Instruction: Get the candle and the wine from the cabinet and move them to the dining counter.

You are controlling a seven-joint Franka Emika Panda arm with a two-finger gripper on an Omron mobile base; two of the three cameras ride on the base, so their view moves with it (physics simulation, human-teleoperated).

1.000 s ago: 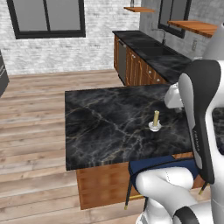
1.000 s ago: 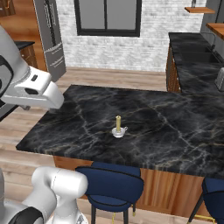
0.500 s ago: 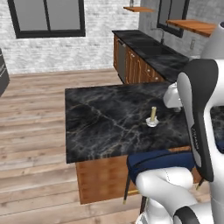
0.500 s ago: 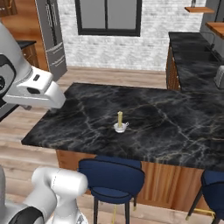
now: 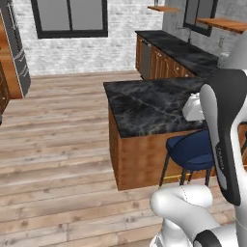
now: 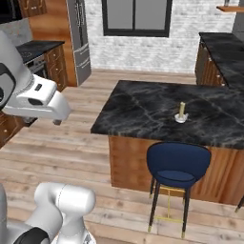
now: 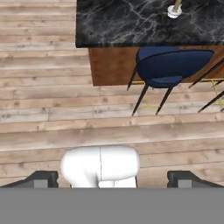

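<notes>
We are seeing candle standing upright on dining tabletop, near its stool-side edge. Tool is hanging wide, holding nothing, over floor, well apart from island. Wine unseen; cabinets by stove are lying left of island, so we are judging next reach goes that way.

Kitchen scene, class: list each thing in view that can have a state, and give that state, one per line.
candle: upright in its holder on the dining counter, not held
gripper: open, holding nothing, above the wooden floor
blue stool: standing at the dining counter, unoccupied
</notes>
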